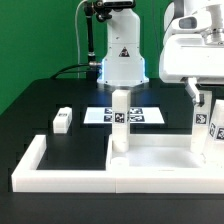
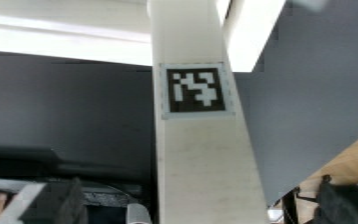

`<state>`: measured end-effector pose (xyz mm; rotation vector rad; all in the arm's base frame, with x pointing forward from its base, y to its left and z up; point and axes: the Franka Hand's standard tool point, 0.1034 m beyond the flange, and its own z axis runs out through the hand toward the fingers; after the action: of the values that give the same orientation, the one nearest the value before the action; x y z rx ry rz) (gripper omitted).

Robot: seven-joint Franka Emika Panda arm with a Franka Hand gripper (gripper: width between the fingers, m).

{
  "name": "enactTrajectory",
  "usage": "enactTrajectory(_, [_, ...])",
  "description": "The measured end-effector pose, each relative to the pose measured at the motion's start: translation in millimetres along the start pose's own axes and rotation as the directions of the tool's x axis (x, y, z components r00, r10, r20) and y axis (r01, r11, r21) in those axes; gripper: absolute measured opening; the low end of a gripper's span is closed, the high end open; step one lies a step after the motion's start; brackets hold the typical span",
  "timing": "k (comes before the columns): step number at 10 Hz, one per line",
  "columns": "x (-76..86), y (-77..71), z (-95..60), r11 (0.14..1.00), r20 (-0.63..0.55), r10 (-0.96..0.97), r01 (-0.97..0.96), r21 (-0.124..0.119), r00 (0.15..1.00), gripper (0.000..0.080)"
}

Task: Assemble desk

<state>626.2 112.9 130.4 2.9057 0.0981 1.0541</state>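
The white desk tabletop (image 1: 160, 153) lies flat at the front right, set against the border wall. Three white legs stand upright on it: one (image 1: 120, 122) at its left end and two (image 1: 203, 130) at its right end, which carry black-and-white tags. My gripper (image 1: 203, 96) hangs over one right leg's top. In the wrist view that leg (image 2: 202, 120) runs straight up between the fingers and shows one tag. The gripper (image 2: 190, 205) is open, with a gap on each side of the leg. A fourth leg (image 1: 62, 120) lies loose on the black table at the exterior view's left.
The marker board (image 1: 140, 115) lies flat behind the tabletop's left leg. The low white border wall (image 1: 60, 172) runs along the front and up the exterior view's left. The robot's base (image 1: 121, 62) stands at the back. A green wall closes the scene behind.
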Motion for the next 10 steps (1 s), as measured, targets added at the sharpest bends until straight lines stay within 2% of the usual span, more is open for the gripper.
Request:
enactTrajectory(2, [0.0,0.3,0.1,1.000,0.002,-0.004,0.004,0.000,1.000,0.0649])
enactTrajectory(3, [1.9,3.3,1.5,1.000,0.080,0.000,0.000,-0.003,0.997,0.0649])
enactTrajectory(4, [13.5,6.5,-1.5,1.000,0.138,0.018,-0.017,-0.002,0.990,0.0649])
enactTrajectory(5, [21.2,10.4,-1.5,1.000,0.132,0.025,-0.025,-0.005,0.991,0.0649])
enactTrajectory(6, [18.9,14.9,1.6,1.000,0.155,0.031,-0.029,-0.011,0.987,0.0649])
enactTrajectory(10, [16.2,11.1,6.3,0.998,0.450,0.064,-0.060,-0.024,0.891,0.0649])
